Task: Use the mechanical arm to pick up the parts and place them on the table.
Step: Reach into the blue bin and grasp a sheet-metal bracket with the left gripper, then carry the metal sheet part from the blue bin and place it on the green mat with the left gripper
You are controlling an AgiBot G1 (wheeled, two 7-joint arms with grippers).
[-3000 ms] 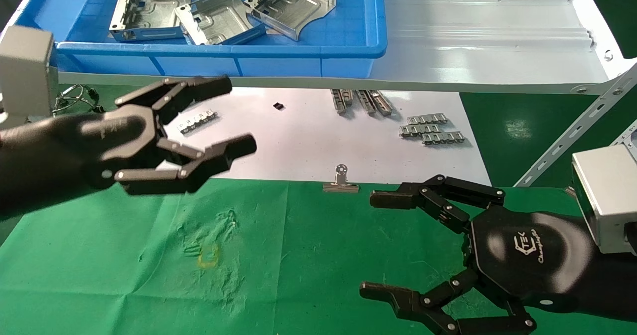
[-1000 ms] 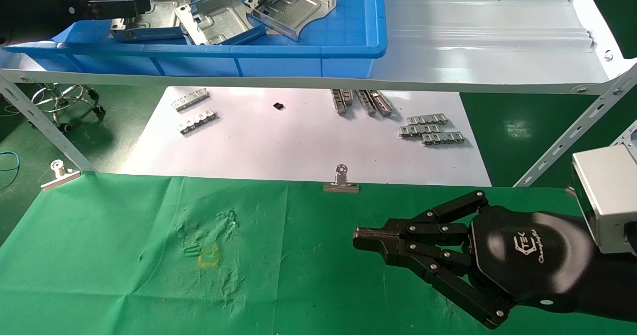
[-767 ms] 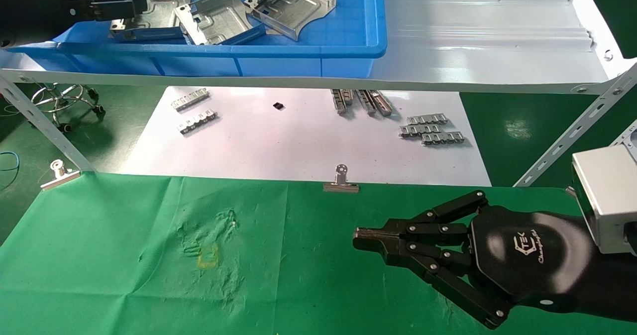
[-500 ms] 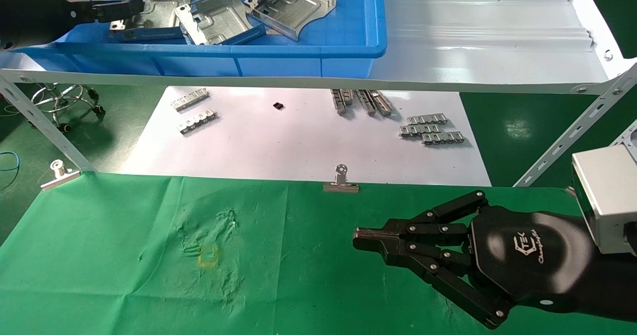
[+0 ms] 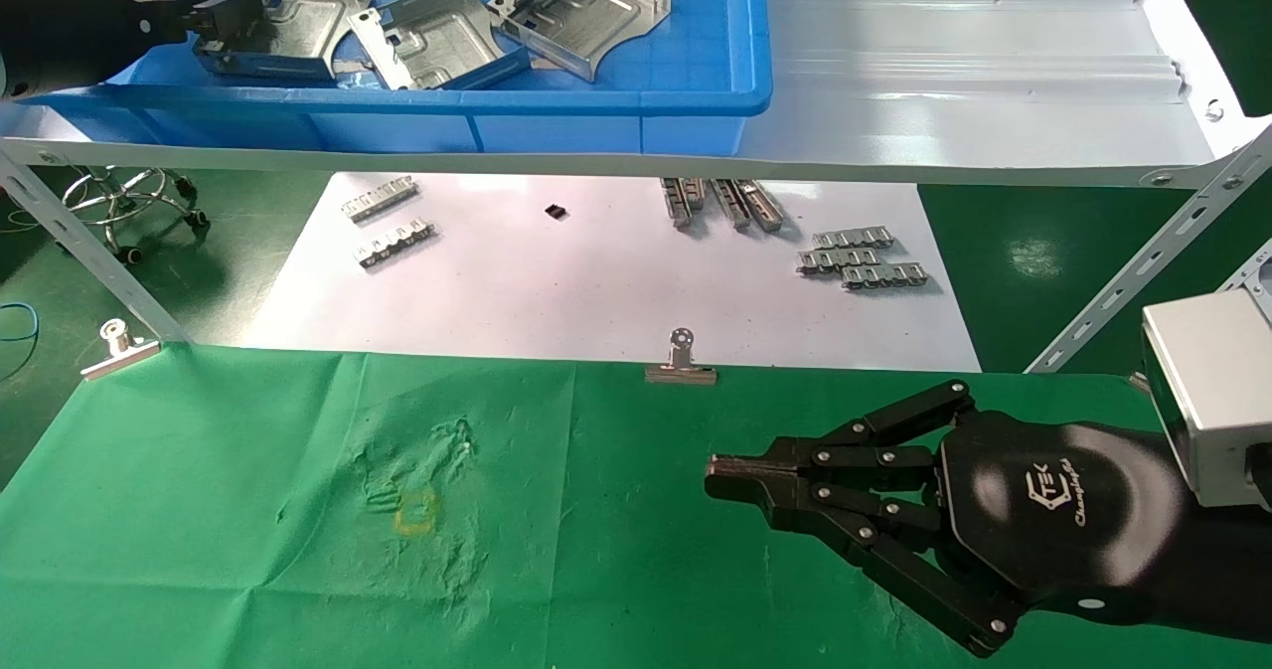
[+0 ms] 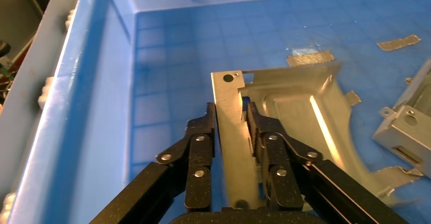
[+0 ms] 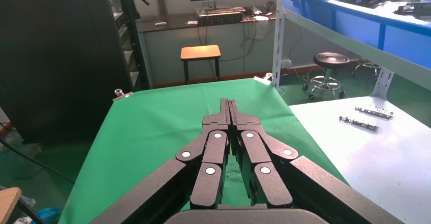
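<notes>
The metal plate [image 6: 239, 132] sits in the blue bin [image 5: 596, 102] on the white shelf [image 5: 974, 112], its upright edge flange pinched between the fingers of the left tool [image 6: 231, 120], tilted off the bin floor at that end. Two more plates [image 5: 437, 38] lie beside it in the bin. The right tool [image 5: 720, 475] hovers over the green-clothed desk [image 5: 248, 550], near its right side, fingers pressed together on nothing. The yellow square mark [image 5: 415, 512] lies well to its left.

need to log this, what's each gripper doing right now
Left gripper: closed on a silver part in the blue bin.
Right gripper: closed, empty, over the green table.
</notes>
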